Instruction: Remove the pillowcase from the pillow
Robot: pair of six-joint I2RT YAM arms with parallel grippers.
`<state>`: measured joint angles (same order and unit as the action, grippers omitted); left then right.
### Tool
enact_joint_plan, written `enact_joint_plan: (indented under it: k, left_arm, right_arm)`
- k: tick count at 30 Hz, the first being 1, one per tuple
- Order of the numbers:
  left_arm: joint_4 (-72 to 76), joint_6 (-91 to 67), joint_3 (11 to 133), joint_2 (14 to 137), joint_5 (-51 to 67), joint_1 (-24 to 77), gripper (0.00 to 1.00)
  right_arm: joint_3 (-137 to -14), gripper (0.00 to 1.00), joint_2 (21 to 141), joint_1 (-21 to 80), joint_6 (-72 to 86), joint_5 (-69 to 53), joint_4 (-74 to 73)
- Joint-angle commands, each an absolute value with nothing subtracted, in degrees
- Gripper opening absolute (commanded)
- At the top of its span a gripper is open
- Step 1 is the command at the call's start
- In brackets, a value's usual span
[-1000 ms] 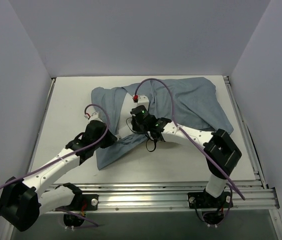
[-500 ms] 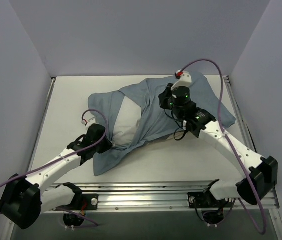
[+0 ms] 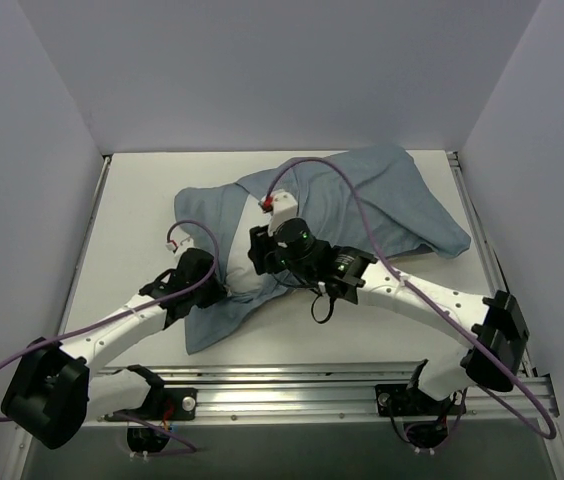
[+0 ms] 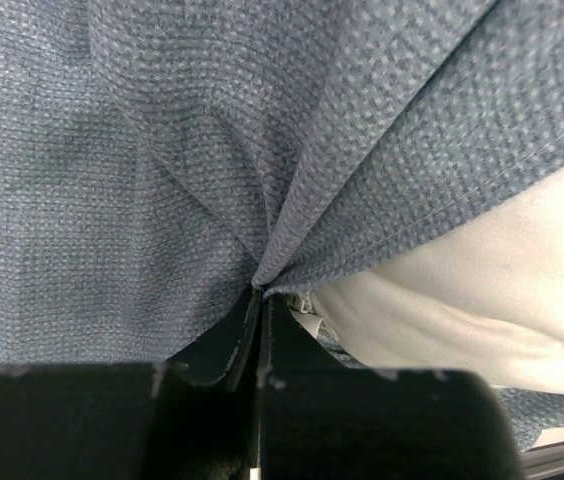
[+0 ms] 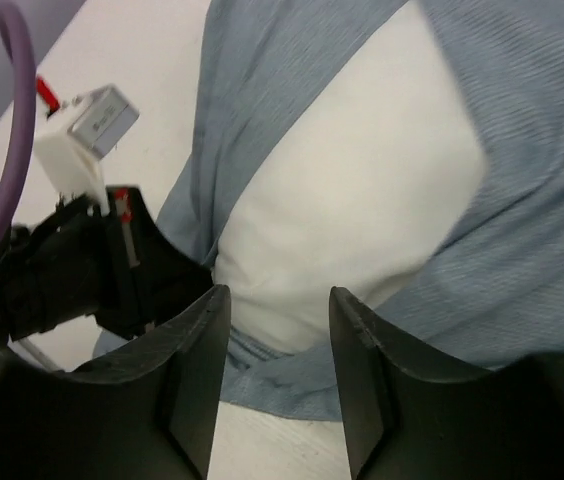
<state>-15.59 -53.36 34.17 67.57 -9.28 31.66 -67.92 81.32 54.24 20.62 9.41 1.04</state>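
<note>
The blue-grey pillowcase (image 3: pixel 382 205) lies rumpled across the middle and far right of the table. At its near-left opening a patch of the white pillow (image 3: pixel 240 275) shows. My left gripper (image 3: pixel 212 290) is shut on a pinched fold of the pillowcase (image 4: pixel 262 200), with the pillow (image 4: pixel 462 290) bulging just right of it. My right gripper (image 3: pixel 259 252) hangs open over the exposed pillow (image 5: pixel 362 200). Nothing sits between its fingers (image 5: pixel 202 340), and the pillowcase (image 5: pixel 542 250) wraps round the pillow on both sides. The left gripper (image 5: pixel 112 270) shows at the left of the right wrist view.
Grey walls close in the table on the left, back and right. Metal rails (image 3: pixel 342 385) run along the near edge and another rail (image 3: pixel 487 250) down the right side. Purple cables (image 3: pixel 312 165) loop above both arms.
My right arm swung out to the far right with the pillowcase, baring white pillow, then came back to the middle-left and opened. The left gripper stayed shut on its fold.
</note>
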Motion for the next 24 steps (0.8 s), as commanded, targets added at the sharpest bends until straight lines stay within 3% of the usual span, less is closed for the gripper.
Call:
enact_joint_plan:
  k: [1, 2, 5, 11, 24]
  left_arm:
    - [-15.9, -52.8, 32.5, 66.7, -8.1, 31.6, 0.02]
    - [-15.9, -52.8, 32.3, 66.0, -8.1, 31.6, 0.02]
    - [-16.0, -52.9, 31.6, 64.9, -8.3, 31.6, 0.02]
    - [-16.1, -53.3, 30.8, 63.7, -8.2, 31.6, 0.02]
    - [-14.2, -54.1, 29.5, 64.7, -7.3, 31.8, 0.02]
  right_arm:
    - [-69.7, 0.47, 85.2, 58.8, 18.4, 14.7, 1.3]
    - [-70.2, 0.58, 86.5, 59.8, 18.6, 15.3, 1.2]
    - [-71.5, 0.75, 91.0, 63.0, 20.5, 19.7, 1.1]
    - [-70.6, 0.95, 98.5, 63.1, 27.1, 30.3, -1.0]
    - [-69.7, 1.0, 111.3, 59.8, 28.5, 28.7, 3.9]
